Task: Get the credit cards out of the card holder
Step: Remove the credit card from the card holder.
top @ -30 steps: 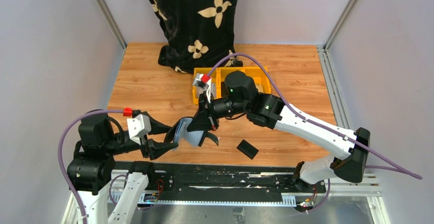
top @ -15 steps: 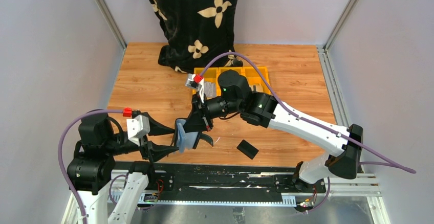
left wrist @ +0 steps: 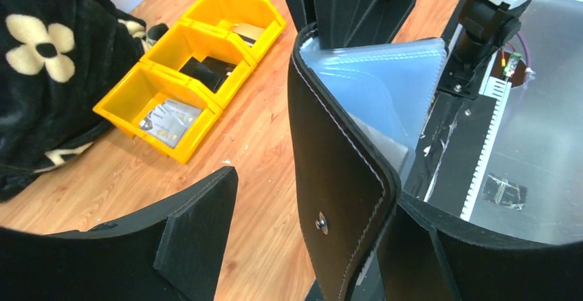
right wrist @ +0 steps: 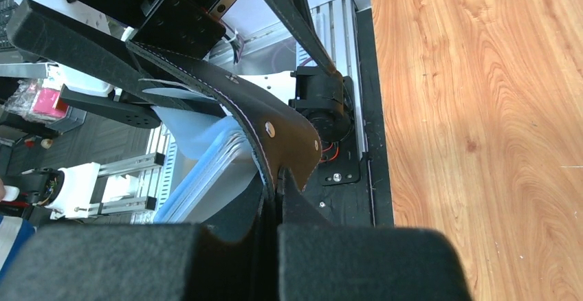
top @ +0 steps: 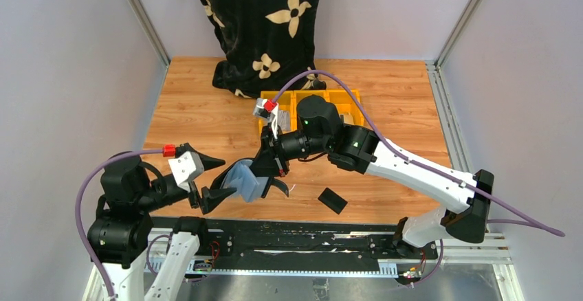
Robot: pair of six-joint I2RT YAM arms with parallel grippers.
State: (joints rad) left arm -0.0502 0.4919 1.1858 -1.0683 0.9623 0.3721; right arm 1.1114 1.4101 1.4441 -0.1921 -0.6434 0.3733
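The card holder (top: 242,181) hangs open above the table's near edge, a black cover (left wrist: 337,198) with a snap stud and a fan of pale blue-grey sleeves (left wrist: 385,74). My right gripper (top: 269,172) reaches down from the right and is shut on the cover's edge (right wrist: 278,201). My left gripper (top: 225,176) is open, and the cover stands between its fingers (left wrist: 316,191), close against the right finger and well apart from the left one. Several printed credit cards lie in the nearest yellow bin, and a beige one (left wrist: 247,31) lies in the farthest.
Three joined yellow bins (top: 344,102) sit mid-table behind the right arm; the middle one (left wrist: 206,73) holds something black. A small black slab (top: 333,200) lies on the wood right of the holder. A black flower-patterned cloth bag (top: 261,26) stands at the back.
My left gripper's jaws have spread wider and shifted a little. The right gripper has kept the card holder nearly still, and its cover now stands between the left fingers.
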